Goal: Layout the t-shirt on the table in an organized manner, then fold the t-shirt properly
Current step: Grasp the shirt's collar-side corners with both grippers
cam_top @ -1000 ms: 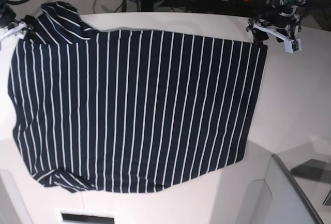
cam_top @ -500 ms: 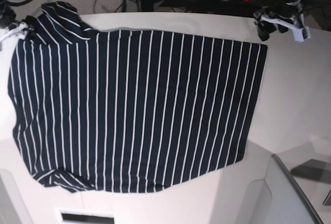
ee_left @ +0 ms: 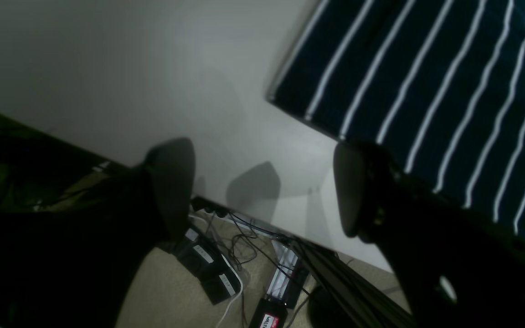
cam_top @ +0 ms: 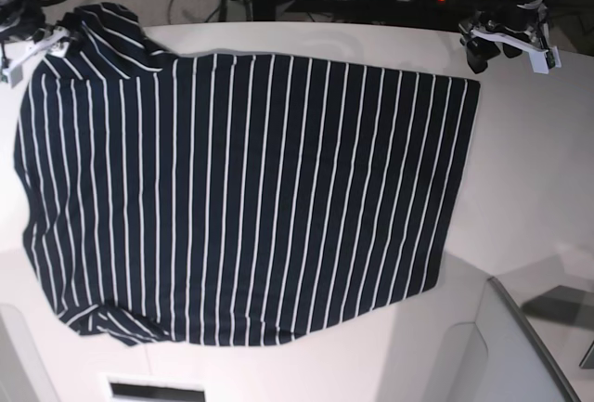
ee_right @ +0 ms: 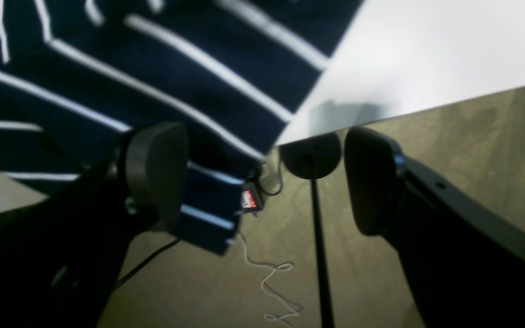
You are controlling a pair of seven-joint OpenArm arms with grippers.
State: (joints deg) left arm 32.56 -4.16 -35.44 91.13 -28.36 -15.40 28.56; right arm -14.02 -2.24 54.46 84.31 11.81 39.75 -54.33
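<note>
While the t-shirt (cam_top: 241, 198) is lying spread flat across the white desk (cam_top: 529, 179), both arms are hanging at its far corners. One sleeve (ee_right: 208, 200) is drooping over the desk edge above the carpeted floor (ee_right: 449, 159). Left gripper (ee_left: 262, 187) is standing partly open with nothing held, hovering above bare desk just off the shirt's hem corner, its right finger (ee_left: 351, 191) overlapping the striped cloth in view. Right gripper (ee_right: 262, 177) is gaping wide and holding nothing, poised over the desk edge beside the hanging sleeve. Cables and power strips (ee_left: 217, 269) are lying on the floor below
</note>
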